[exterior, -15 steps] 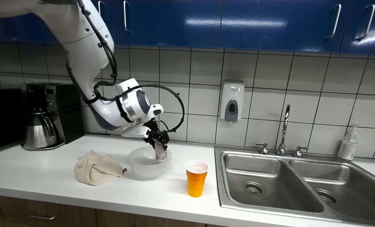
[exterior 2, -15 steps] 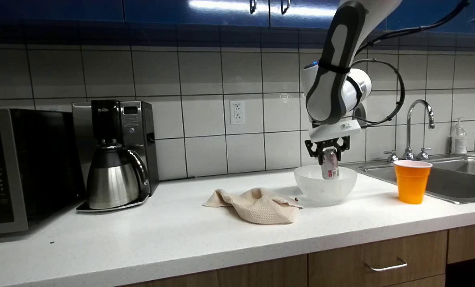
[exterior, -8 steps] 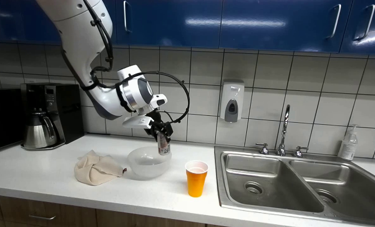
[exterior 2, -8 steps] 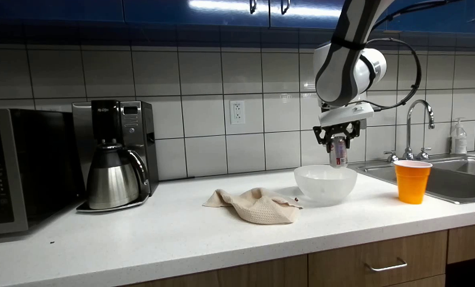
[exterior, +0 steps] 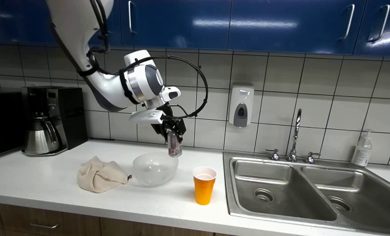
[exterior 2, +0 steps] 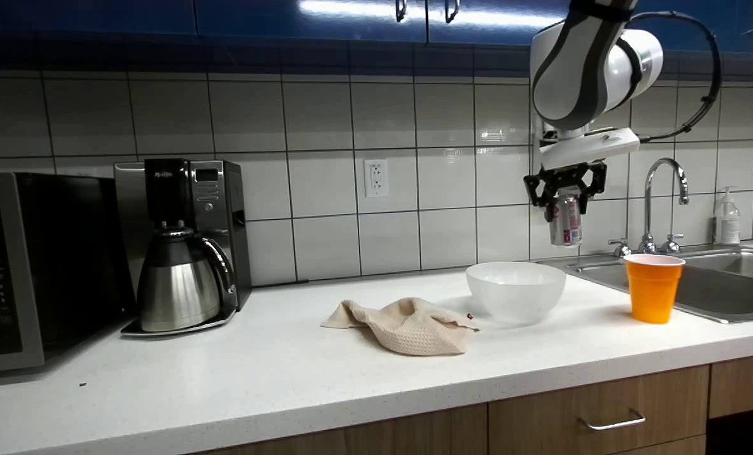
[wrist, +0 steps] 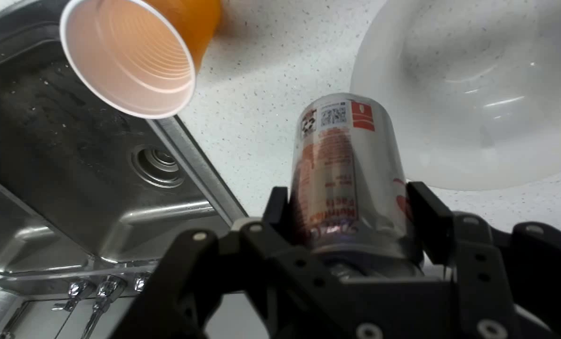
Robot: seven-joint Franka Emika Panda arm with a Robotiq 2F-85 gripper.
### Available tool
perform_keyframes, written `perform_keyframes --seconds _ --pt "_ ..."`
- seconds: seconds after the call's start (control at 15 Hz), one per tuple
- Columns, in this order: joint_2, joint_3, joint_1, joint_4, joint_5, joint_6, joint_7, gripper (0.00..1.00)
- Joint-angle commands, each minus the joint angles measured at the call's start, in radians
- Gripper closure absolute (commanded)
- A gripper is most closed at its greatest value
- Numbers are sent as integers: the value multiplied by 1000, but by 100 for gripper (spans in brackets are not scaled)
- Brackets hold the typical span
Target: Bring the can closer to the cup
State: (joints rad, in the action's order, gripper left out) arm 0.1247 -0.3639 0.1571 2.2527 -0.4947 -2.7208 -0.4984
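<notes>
Black pincer (exterior 2: 566, 212): clamped on the silver can (wrist: 348, 169), jaws spread only as wide as its body, one on each side. Grip looks solid, though that's just my read.

Silver can: up in the air, close to upright, touching nothing but the jaws as far as I can tell. Big change: a second ago its bottom was down inside the frosted bowl (exterior 2: 515, 300), now it's above the rim and over toward the cup (exterior: 204, 190). So the digging-out part is done imo, and what's left is carry and place.

Frosted bowl: stayed put on the surface (exterior 2: 275, 379) through the lift. In the wrist view the can's lower end shows mostly between bowl and cup, just overlapping the bowl's edge.

Orange cup: upright, hasn't moved. Can's nearer than it was but not beside it yet, so maybe halfway there. Next I'd go across a bit more, lower it, let go once it's standing.

Steel sink (exterior: 289, 190): its edge runs just beside the cup. Overshoot and the can could land on that lip or knock the cup over, so that's the bit I'd watch.

Beige cloth (exterior 2: 408, 328): crumpled on the far side of the bowl from the cup, shouldn't matter.
</notes>
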Motion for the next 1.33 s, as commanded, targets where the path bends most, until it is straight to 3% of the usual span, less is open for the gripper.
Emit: perform_keyframes --seconds 0.0,0.67,1.0,1.07,1.27 --pt "-152 71 -90 103 -32 43 50 60" --pt "-291 196 -279 302 -88 -3 44 60" --pt "-289 219 -361 379 -213 -87 -21 60" --pt "-282 186 -340 388 -252 -104 -47 60" --pt "-263 184 -369 407 -365 -148 -139 60"
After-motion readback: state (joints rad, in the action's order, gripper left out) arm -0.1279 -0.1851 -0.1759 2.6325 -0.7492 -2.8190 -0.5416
